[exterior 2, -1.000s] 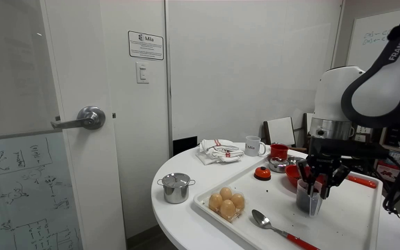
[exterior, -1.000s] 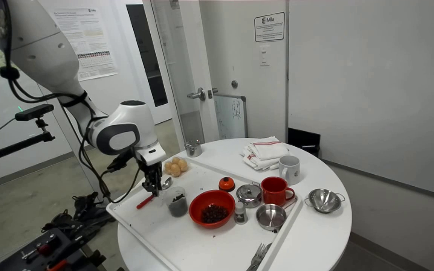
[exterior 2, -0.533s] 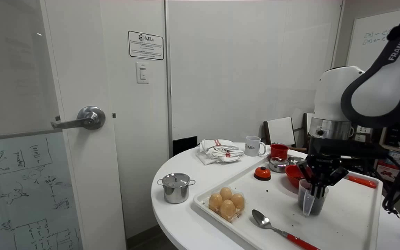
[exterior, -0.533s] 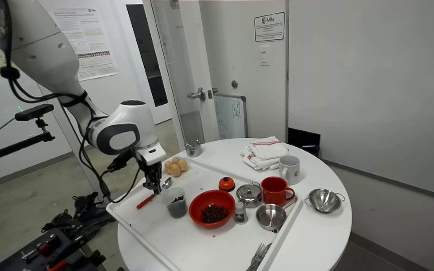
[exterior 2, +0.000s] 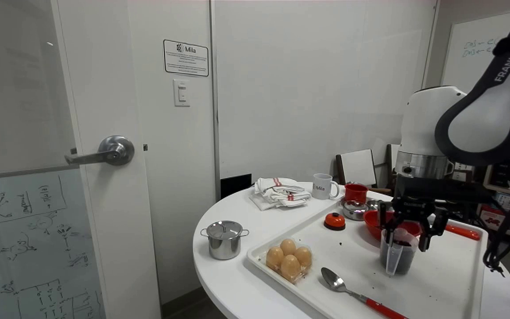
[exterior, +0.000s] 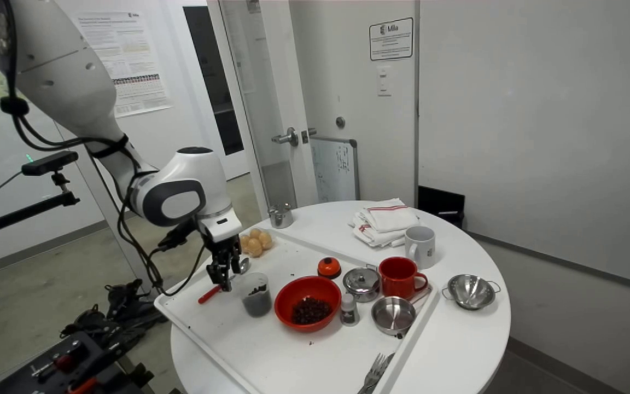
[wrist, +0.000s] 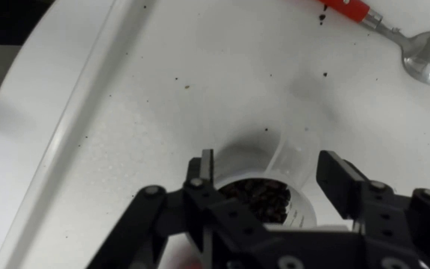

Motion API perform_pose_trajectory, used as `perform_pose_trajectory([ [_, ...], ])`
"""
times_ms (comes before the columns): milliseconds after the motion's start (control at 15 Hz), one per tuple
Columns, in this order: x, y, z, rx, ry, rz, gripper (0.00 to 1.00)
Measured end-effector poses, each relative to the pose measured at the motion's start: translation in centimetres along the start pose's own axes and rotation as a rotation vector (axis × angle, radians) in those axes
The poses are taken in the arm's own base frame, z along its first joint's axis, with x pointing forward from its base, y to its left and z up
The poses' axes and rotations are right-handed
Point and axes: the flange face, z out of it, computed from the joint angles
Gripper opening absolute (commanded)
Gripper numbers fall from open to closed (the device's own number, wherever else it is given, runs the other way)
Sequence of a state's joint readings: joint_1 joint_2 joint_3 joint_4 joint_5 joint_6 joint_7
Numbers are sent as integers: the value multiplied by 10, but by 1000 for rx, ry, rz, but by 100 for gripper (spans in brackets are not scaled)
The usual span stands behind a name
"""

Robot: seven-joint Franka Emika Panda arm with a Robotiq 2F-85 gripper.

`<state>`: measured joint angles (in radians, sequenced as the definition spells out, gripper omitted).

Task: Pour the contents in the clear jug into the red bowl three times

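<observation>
On the white tray [exterior: 222, 328], just beside the red bowl [exterior: 305, 288], the clear jug [exterior: 256, 296] stands upright, dark contents [wrist: 265, 198] inside! Close by it, the gripper [wrist: 265, 164], jaws spread wide, nothing in their grasp. A dark heap [exterior: 310, 311] lies in the bowl, so some pouring looks done; how many of three, I can't tell. If any remain, it's grip, lift, tip from here!

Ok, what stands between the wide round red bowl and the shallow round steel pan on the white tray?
A small upright cylindrical shaker with a pale grey cap stands between the red bowl and the steel pan, as seen in an exterior view.
</observation>
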<state>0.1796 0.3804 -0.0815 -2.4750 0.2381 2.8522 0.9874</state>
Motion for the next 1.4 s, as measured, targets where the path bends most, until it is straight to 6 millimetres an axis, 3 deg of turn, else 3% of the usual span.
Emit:
perform_pose_trajectory([
  [400, 4, 2, 7, -47, 74, 144, 100],
  [467, 1, 1, 7, -50, 77, 155, 75],
  [600, -4, -2, 6, -53, 80, 166, 67],
  [1133, -15, -14, 4, -62, 73, 151, 7],
  [1400, -17, -15, 3, -60, 68, 149, 12],
])
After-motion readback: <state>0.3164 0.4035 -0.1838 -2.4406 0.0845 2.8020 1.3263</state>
